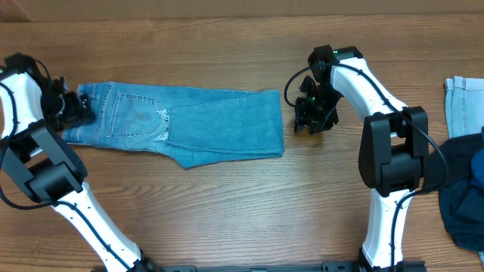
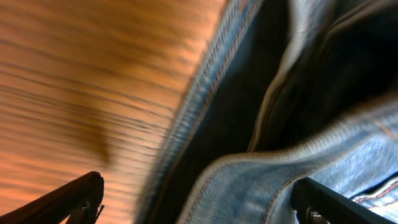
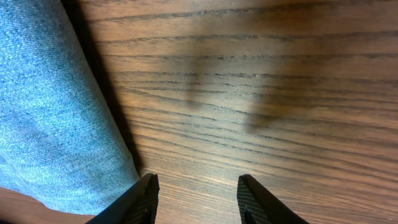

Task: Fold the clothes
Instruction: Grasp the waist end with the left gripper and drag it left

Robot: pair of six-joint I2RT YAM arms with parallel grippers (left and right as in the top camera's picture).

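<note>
A pair of light blue jeans [image 1: 189,121] lies folded lengthwise across the table, waist at the left, leg ends at the right. My left gripper [image 1: 76,108] is open at the waistband, which fills the left wrist view [image 2: 280,180] between the fingers [image 2: 199,202]. My right gripper [image 1: 310,113] is open and empty just right of the leg ends. In the right wrist view its fingers [image 3: 198,196] hover over bare wood, with the jeans' hem [image 3: 56,124] at the left.
Another light blue denim piece [image 1: 465,102] lies at the right edge. A dark blue garment [image 1: 465,196] is heaped below it at the right edge.
</note>
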